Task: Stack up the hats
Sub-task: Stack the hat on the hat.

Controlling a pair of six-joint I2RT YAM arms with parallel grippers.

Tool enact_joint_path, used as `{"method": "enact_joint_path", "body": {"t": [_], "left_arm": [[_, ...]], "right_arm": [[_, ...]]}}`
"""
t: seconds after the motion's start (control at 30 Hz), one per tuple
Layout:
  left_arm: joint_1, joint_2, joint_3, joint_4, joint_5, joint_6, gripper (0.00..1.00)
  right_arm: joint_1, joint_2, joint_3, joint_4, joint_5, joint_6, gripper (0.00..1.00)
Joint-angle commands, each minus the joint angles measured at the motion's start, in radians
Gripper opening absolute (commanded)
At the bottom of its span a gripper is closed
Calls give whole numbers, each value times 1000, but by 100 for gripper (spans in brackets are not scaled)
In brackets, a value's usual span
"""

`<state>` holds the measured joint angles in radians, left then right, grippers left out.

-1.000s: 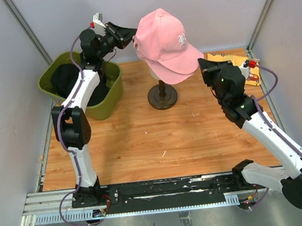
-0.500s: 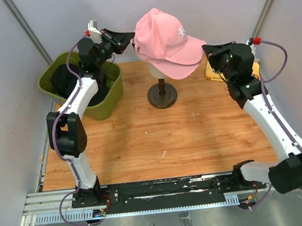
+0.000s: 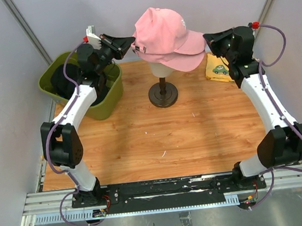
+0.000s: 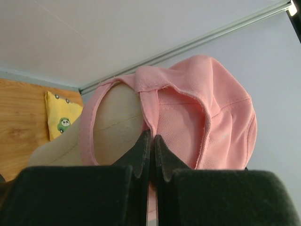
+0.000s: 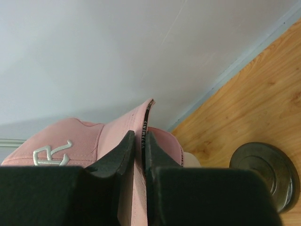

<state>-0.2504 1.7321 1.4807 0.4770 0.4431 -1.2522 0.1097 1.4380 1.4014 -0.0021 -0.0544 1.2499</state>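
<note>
- Top view: the left claw [image 3: 132, 42] is clenched on the rear edge of the pink cap [image 3: 166, 31]. The right claw [image 3: 206, 40] grasps the tip of the same cap's brim.
- The cap stretches between the two claws and sits over the cream mannequin head [image 3: 160, 69], which is on a dark stand [image 3: 163, 95] below and between them.
- Below and behind the left claw, an olive bin [image 3: 106, 108] rests on the wooden surface [image 3: 143, 136], with a black cap [image 3: 61, 81] inside it.
- Just below the right claw, a yellow cloth [image 3: 218, 67] lies on the surface.
- Left wrist view: the left claw [image 4: 151, 141] has its fingers pressed together, and a strip of the pink cap [image 4: 207, 113] is pinched between them.
- The cap's crown rises ahead and to the right of this claw. The mannequin head [image 4: 117, 125] shows through the cap's back opening, just ahead and to the left. The yellow cloth [image 4: 59, 120] is far off to the left.
- Right wrist view: the right claw [image 5: 139, 141] is clamped on the brim of the pink cap [image 5: 75, 136], whose dark-lined edge stands up between the fingers.
- The cap's white logo [image 5: 51, 153] is to the left of the claw, and the stand [image 5: 263, 174] base is low to the right.
</note>
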Motion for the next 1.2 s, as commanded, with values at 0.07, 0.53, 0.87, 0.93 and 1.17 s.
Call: {"method": "enact_joint_path", "body": {"t": [0.07,0.53,0.87,0.93,1.17], "left_arm": [[-19,-15,84,-36,15,34,4],[0,26,221,-93,-2,59,6],[25,59,244,-115,24,67,7],[26,60,233,-115,26,72,7],[28,73,187,-96,31,68,8]], "right_arm": [[-22,10,81,14,-48,-26,0],[-32,-17,135,10,-84,-29,1],[-31,-113,7,26,-81,-20,1],[-32,-132,-28,26,-83,-26,1],[-30,-168,-109,13,-91,-40,1]]}}
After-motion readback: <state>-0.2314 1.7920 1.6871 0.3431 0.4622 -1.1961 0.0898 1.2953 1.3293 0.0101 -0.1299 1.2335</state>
